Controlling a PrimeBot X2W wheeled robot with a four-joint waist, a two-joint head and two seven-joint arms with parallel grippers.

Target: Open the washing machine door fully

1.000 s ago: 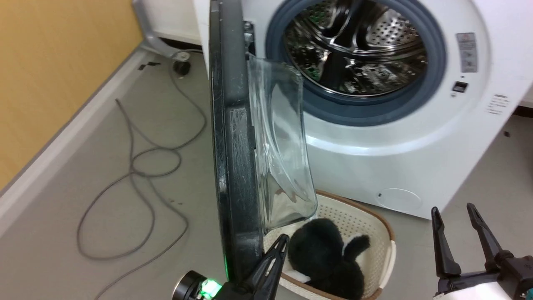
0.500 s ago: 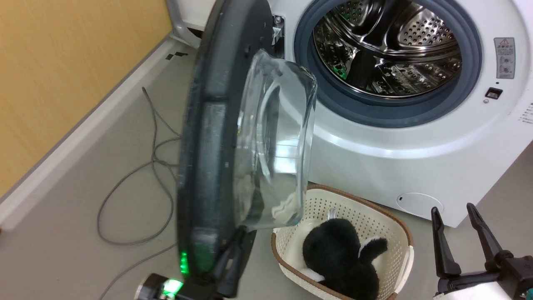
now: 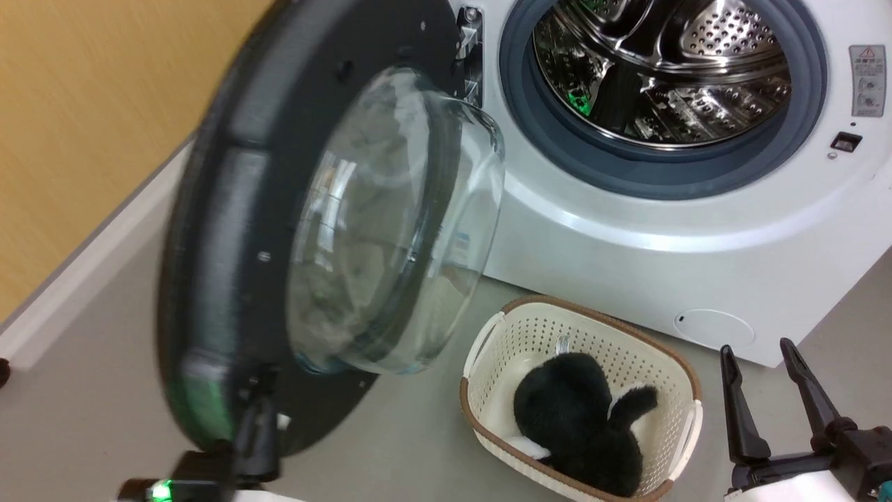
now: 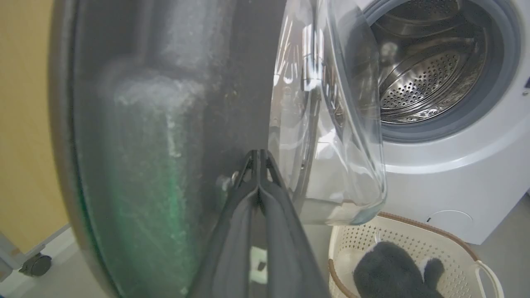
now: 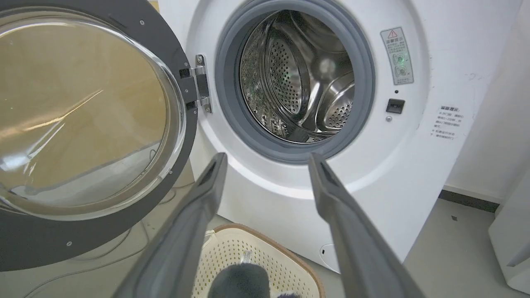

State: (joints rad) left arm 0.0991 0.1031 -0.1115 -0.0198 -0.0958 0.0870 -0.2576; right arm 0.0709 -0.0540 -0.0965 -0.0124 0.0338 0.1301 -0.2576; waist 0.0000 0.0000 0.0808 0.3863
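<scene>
The washing machine door (image 3: 230,209), a big black disc with a bulging clear glass bowl (image 3: 390,230), stands swung wide to the left of the white washing machine (image 3: 662,265), leaving the steel drum (image 3: 662,70) and its grey gasket exposed. My left gripper (image 3: 261,411) is at the door's lower rim. In the left wrist view it (image 4: 258,155) is shut, empty, tips resting against the door's inner face (image 4: 165,124). My right gripper (image 3: 766,376) hangs open at the lower right, apart from everything. In the right wrist view the fingers (image 5: 207,186) frame the drum (image 5: 294,78), with the door (image 5: 83,244) on the left.
A cream perforated basket (image 3: 488,335) holding a black and white plush toy (image 3: 578,418) sits on the grey floor in front of the machine, just right of the door's lower edge. A yellow wall (image 3: 90,125) with a white baseboard runs along the left.
The door has swung from edge-on to wide open toward the left, and my left gripper has moved left with its lower rim. The head view has also shifted. The right gripper has stayed put.
</scene>
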